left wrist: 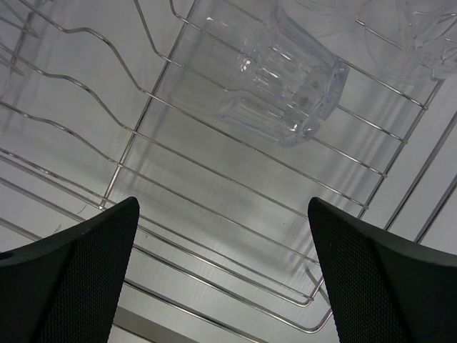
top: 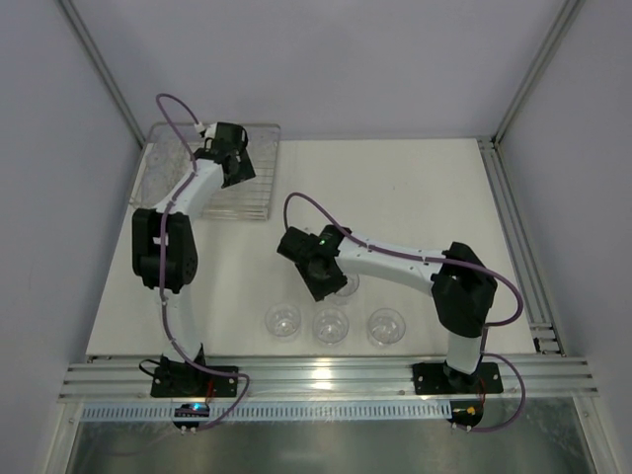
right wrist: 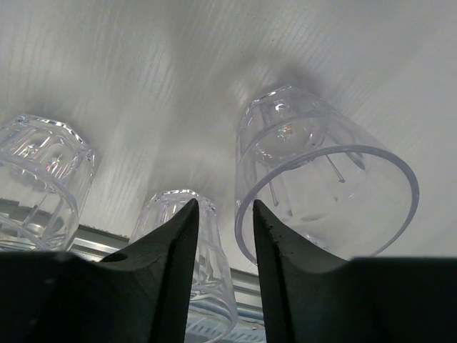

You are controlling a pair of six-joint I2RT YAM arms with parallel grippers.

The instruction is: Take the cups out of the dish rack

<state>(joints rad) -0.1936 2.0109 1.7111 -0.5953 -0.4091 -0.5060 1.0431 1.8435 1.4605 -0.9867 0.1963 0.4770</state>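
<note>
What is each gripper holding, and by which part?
Left gripper: nothing. Right gripper straddles a cup at its rim, jaws slightly apart; grip cannot be told.

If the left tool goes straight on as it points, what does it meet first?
Likely the cup lying on its side in the dish rack, ahead of the open left tool; depth is unclear, so the rack's bare wires may come first.

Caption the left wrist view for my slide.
Open jaws above the dish rack, a clear cup resting on its wires ahead.
</note>
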